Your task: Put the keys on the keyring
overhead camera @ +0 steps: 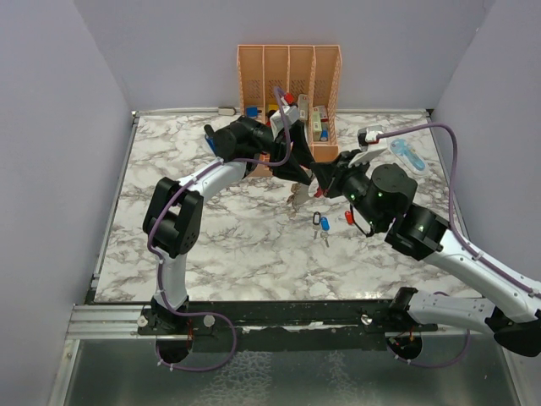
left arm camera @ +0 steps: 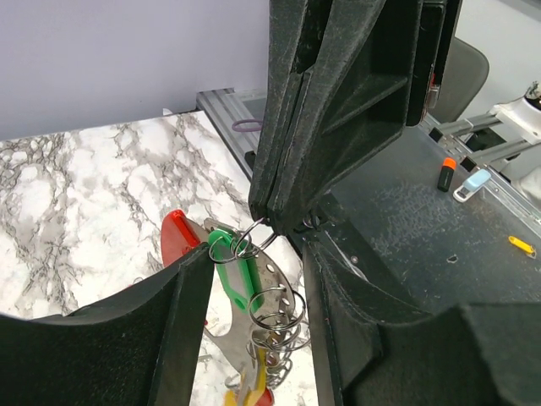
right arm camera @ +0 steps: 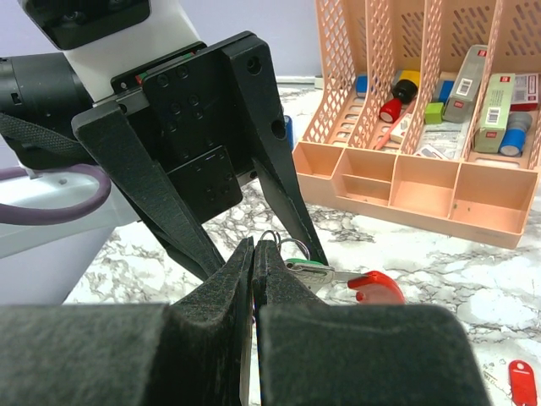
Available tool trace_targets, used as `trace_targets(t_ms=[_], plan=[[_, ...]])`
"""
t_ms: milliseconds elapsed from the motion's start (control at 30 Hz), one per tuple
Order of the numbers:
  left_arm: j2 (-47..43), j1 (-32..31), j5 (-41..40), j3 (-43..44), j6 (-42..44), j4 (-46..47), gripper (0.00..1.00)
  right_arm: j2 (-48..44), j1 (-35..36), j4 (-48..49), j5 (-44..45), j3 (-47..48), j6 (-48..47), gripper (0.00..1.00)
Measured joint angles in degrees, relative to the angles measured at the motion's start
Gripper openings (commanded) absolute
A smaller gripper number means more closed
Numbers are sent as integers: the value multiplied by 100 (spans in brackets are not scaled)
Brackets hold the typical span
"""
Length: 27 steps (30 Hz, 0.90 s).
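Observation:
The keyring (left arm camera: 173, 239), a red-ended metal piece with wire rings (left arm camera: 275, 309), hangs over the marble between both grippers. A green key (left arm camera: 230, 269) and a yellow one (left arm camera: 256, 376) are on its rings. My right gripper (right arm camera: 254, 247) is shut on a thin wire ring at the bundle's top; the green key (right arm camera: 309, 264) and the red end (right arm camera: 377, 287) show just beyond its tips. My left gripper (left arm camera: 255, 250) is open, one finger on each side of the bundle. From above, the two grippers meet at mid-table (overhead camera: 308, 178). A blue key (overhead camera: 325, 224) and a red key (overhead camera: 349, 217) lie loose below them.
A peach slotted organizer (overhead camera: 287, 63) with small coloured items stands at the back wall, close behind the left gripper. A clear blue item (overhead camera: 406, 154) lies at the right. Another view shows the red key (right arm camera: 521, 378) on the marble.

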Motion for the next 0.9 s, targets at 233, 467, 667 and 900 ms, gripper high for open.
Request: trace_targets(t_ms=[233, 467, 667, 900], plan=[[0, -2, 2, 0, -42, 0, 50, -66, 0, 0, 0, 0, 79, 1], [0, 0, 4, 4, -61, 2, 98, -164, 0, -2, 17, -15, 103, 1], [0, 59, 9, 57, -308, -2, 99, -227, 0, -83, 168, -15, 98, 1], [0, 798, 26, 87, -741, -2, 99, -227, 0, -361, 302, -15, 98, 1]])
